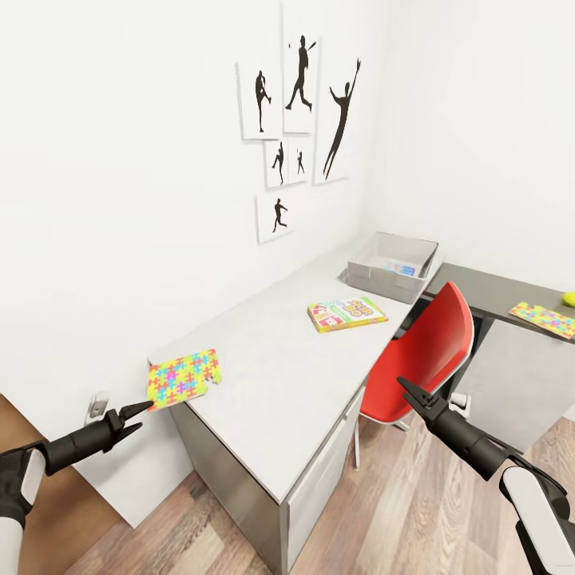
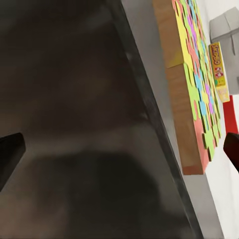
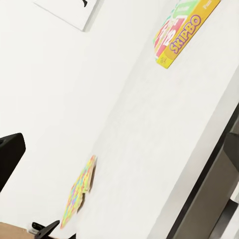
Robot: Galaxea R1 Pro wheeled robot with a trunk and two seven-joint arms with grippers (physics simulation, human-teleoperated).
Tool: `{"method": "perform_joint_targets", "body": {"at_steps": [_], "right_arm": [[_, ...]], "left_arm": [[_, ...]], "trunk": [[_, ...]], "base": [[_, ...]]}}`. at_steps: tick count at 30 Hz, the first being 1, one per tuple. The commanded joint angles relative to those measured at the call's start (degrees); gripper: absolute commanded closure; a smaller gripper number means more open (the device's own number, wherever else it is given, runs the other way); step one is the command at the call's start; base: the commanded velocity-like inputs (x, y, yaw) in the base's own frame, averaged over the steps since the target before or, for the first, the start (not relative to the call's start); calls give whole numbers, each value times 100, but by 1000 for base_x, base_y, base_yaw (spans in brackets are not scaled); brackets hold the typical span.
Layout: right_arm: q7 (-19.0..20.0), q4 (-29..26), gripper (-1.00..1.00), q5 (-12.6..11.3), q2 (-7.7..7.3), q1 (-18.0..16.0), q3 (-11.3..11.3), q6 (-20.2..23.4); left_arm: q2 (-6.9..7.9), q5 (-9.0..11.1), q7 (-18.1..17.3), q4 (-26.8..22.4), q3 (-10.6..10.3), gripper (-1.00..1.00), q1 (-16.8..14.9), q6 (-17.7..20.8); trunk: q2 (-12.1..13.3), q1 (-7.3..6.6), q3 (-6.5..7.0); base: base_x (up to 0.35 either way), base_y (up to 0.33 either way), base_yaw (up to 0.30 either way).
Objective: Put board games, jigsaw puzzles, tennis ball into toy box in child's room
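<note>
**Early innings: one blue box in the bin, plenty left on the desk**

The toy box (image 1: 393,267) sits at the far end of the table (image 1: 275,375), against the wall, and a small blue board game (image 1: 399,269) already lies inside it. That looks like the only toy put away. Just in front of the bin, the Skip-Bo game (image 1: 346,313) lies flat on the pale top. At the near corner, a jigsaw puzzle (image 1: 183,377) hangs slightly over the edge. Out on the lower dark section, a second puzzle (image 1: 544,318) lies with the tennis ball (image 1: 569,299) just beside it. The bed is out of shot, so the state of the games there cannot be judged.

The left gripper (image 1: 137,412) points at the near puzzle's corner, fingers parted and empty. The right gripper (image 1: 413,395) hovers by the red chair (image 1: 423,355), also spread and carrying nothing.
</note>
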Motion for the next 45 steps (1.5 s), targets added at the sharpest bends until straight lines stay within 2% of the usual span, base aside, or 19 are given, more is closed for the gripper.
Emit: {"method": "perform_joint_targets", "body": {"at_steps": [1,14,21,45], "right_arm": [[2,0,-100,-28,1,-4,-8,44],[-7,0,-100,-28,6,-4,-8,42],[-2,0,-100,-28,1,-4,-8,41],[-14,0,-100,-23,32,-4,-8,40]], "left_arm": [[-4,-1,-17,0,13,-100,-6,50],[-26,-1,-38,-43,-4,-100,-10,-38],[-140,-6,-40,-52,-21,-100,-22,-184],[-227,-9,-41,-53,-23,-100,-149,-400]], "trunk": [[-3,0,-5],[-3,0,-5],[-3,0,-5],[-3,0,-5]], "base": [[0,0,0],[0,0,0],[0,0,0],[0,0,0]]}}
